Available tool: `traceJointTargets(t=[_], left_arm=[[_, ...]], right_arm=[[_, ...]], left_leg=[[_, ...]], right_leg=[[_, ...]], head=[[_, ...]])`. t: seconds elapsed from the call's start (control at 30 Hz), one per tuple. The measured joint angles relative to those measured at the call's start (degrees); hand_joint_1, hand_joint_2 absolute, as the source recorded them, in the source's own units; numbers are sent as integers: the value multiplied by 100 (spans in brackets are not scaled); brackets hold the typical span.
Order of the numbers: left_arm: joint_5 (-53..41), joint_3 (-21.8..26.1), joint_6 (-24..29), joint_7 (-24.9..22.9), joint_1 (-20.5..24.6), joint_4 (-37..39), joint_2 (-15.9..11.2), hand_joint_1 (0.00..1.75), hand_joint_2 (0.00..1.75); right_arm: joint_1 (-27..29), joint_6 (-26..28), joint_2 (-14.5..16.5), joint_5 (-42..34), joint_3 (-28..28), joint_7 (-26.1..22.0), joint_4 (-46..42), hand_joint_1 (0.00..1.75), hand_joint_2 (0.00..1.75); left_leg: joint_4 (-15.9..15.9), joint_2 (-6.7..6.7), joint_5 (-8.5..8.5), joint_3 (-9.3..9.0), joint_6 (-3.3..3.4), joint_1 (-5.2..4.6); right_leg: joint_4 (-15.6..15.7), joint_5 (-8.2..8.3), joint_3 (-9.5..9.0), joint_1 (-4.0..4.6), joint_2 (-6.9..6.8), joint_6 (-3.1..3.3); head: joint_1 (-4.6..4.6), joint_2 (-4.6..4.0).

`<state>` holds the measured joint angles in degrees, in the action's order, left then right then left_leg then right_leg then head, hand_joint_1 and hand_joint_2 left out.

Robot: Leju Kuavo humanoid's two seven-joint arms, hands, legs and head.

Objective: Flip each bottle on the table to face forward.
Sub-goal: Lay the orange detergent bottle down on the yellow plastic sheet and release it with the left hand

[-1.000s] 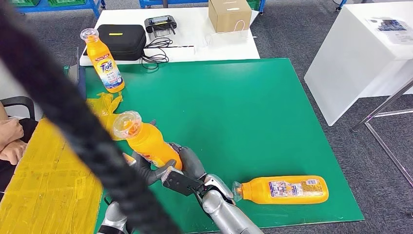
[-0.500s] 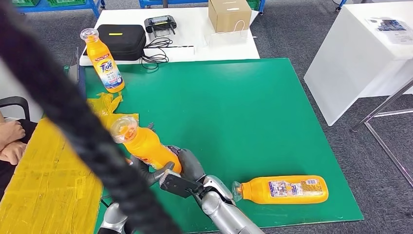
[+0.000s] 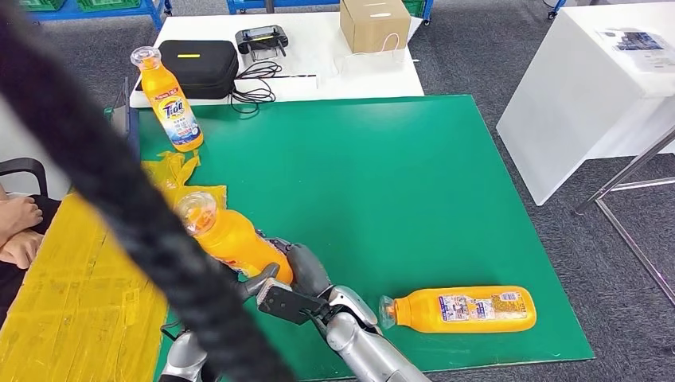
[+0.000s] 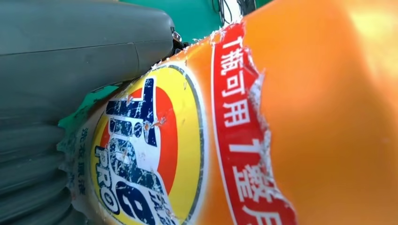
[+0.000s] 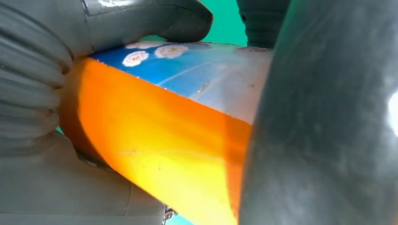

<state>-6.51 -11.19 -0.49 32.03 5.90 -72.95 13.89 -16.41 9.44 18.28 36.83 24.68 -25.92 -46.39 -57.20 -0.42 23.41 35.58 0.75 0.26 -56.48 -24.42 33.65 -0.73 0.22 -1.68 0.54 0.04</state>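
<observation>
Since a second ago the held bottle (image 3: 231, 236) has moved only slightly, its cap now over the yellow sheet's (image 3: 72, 294) edge; the other bottles have not moved.

At the far left a person's hand (image 3: 17, 227) rests at the yellow sheet's edge, beside a dark chair arm (image 3: 24, 167); a thick black cable (image 3: 119, 199) crosses the near-left part of the head view, out of focus. Standing upright at the far-left corner of the green mat (image 3: 382, 183) is the far bottle (image 3: 169, 99), its Tide label facing the camera; a yellow bag (image 3: 171, 171) lies crumpled just nearer.

The held bottle is tilted, cap to the far left, base toward the robot, above the mat's near-left part; the left hand (image 3: 239, 282) seems to grip it from below, though the cable hides most of it; the left wrist view shows the hand beside the label. The right hand (image 3: 298, 274) wraps the bottle's base, its fingers (image 5: 324, 117) closed around the orange body.

Right of the hands the lying bottle (image 3: 458, 309) rests on its side near the mat's near edge, cap pointing left, back label up; beyond the mat a white table (image 3: 318, 48) carries a black case (image 3: 199, 65), a controller (image 3: 263, 36) and a box (image 3: 374, 22).
</observation>
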Motion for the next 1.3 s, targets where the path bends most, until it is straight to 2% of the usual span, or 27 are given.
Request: traceJointTargets(t=[0.17, 0.2, 0.3, 0.33, 0.5, 0.67, 0.77, 0.83, 0.97, 1.13, 1.2, 1.3], left_arm=[[7, 17, 59, 28, -6, -36, 1, 175, 175], [6, 18, 97, 48, -13, -49, 1, 175, 175], [-3, 18, 227, 103, -42, -123, 1, 175, 175], [-10, 22, 284, 109, -47, -157, 1, 175, 175], [-242, 139, 673, 107, 68, -429, -4, 175, 175], [-938, 335, 1139, -45, 325, -610, -57, 175, 175], [-1710, 532, 1468, -314, 587, -608, -165, 175, 175], [-2646, 656, 1880, -568, 807, -521, -274, 175, 175], [-5087, 827, 2974, -1300, 1357, 146, -682, 175, 175], [-7659, 856, 3905, -2300, 1915, 1774, -1530, 175, 175], [-8147, 829, 3995, -2606, 1961, 2330, -1834, 175, 175], [-8289, 752, 4011, -2903, 2015, 2947, -2128, 175, 175]], right_arm=[[-6, 15, 14, 0, 7, -3, 1, 168, 175], [-6, 30, 18, 0, 8, -8, 1, 147, 175], [-3, 102, 33, -1, 14, -30, -5, 21, 175], [7, 144, 36, 0, 20, -38, -19, 0, 175], [277, 329, -33, 16, 30, -15, -342, 0, 175], [601, 404, -215, 119, -7, 46, -1027, 0, 175], [802, 449, -364, 267, -88, 97, -1624, 0, 175], [899, 462, -488, 370, -159, 120, -2047, 0, 175], [973, 464, -769, 495, -246, 131, -2791, 0, 175], [961, 514, -1216, 505, -305, 116, -3487, 0, 175], [941, 553, -1366, 479, -331, 93, -3652, 0, 175], [928, 643, -1513, 491, -359, 73, -3803, 0, 175]], left_leg=[[0, 0, 0, 0, 0, 0], [0, 0, 0, 0, 0, 0], [0, 2, 0, 0, 0, 0], [0, 1, 0, 0, 0, 0], [0, -7, 0, 3, 0, 0], [0, -9, 0, 4, 0, 0], [0, -11, -1, 4, 0, 0], [0, -10, -2, 4, 0, 0], [0, -7, -4, 1, -1, 0], [1, 7, -4, -4, -2, 0], [1, 20, -3, -4, -3, 1], [0, 17, -2, 0, -5, 1]], right_leg=[[0, 0, 0, 0, 0, 0], [0, 0, 0, 0, 1, 0], [0, 0, 1, 0, 1, 0], [0, 0, 1, 0, 1, 0], [0, 0, -1, 1, 0, 0], [0, 0, -1, 1, 0, 0], [0, 1, -3, 1, -1, 0], [-1, 1, -3, 1, -1, 0], [-2, 3, -5, 1, 0, 0], [-7, 3, -5, 1, 17, 0], [-8, 3, 2, 2, 34, 0], [-8, 2, 7, 2, 37, 1]], head=[[1, 0], [0, 0], [1, 0], [1, 0], [0, 0], [1, 0], [1, 0], [1, 0], [1, 0], [1, 0], [0, 0], [0, 0]])
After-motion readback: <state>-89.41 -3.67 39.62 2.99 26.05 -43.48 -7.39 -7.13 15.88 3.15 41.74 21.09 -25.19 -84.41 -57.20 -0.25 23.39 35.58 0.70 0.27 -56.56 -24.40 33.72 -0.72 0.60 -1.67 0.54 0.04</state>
